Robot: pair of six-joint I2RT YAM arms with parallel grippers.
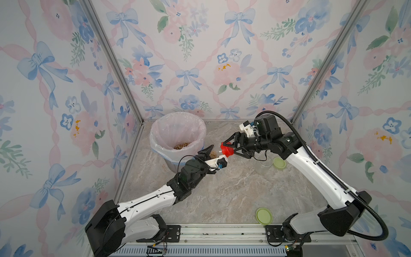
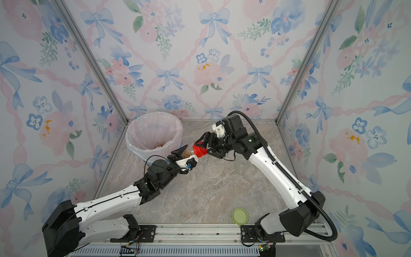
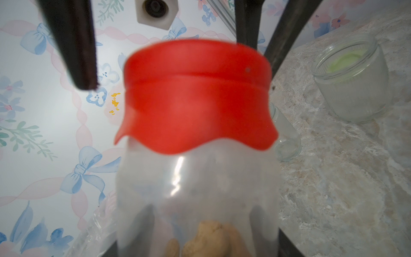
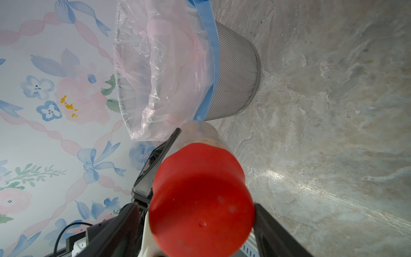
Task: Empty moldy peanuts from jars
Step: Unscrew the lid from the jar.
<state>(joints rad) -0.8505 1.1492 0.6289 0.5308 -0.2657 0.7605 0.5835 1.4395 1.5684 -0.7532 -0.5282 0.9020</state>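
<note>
While left jaws clamp jar (image 3: 195, 178), right jaws flank red lid (image 3: 195, 95)

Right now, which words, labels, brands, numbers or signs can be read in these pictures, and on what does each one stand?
No text can be read anywhere.
red lid: plain, no print.
held jar: clear, no label.
empty jar: no label.
green lid: plain.
bin: no print.
small boards on the front rail: too small to tell.
</note>
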